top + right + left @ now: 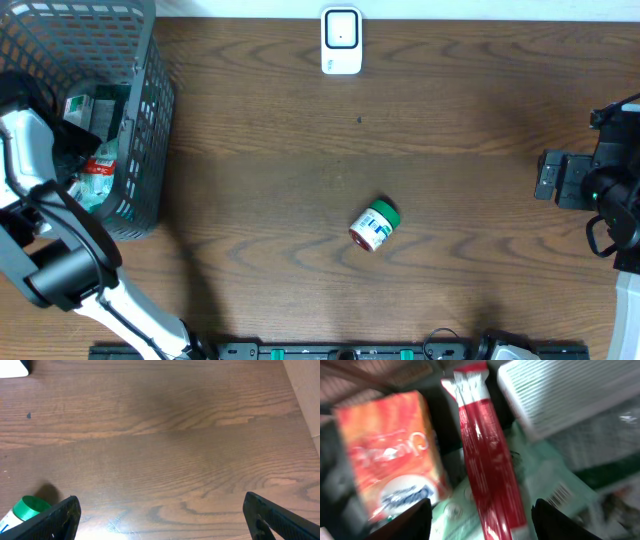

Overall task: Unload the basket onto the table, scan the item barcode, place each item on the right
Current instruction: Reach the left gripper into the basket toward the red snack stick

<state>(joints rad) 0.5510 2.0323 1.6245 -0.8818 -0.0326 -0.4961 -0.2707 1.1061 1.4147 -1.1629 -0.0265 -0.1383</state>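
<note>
Inside the grey basket [150, 110] my left gripper [481, 521] hangs just above a long red packet [487, 460]. Its dark fingers [410, 522] stand either side of the packet's near end with a gap on both sides, so it is open and holds nothing. The view is blurred. The white scanner [341, 40] stands at the table's far edge. My right gripper [160, 520] is open over bare wood at the right side of the table [548, 177].
An orange box [390, 455], a white ribbed box [560, 395] and a pale green pack showing a barcode [559, 494] lie around the red packet. A small green-capped bottle [375, 225] lies on its side mid-table and also shows in the right wrist view as the bottle [25, 510].
</note>
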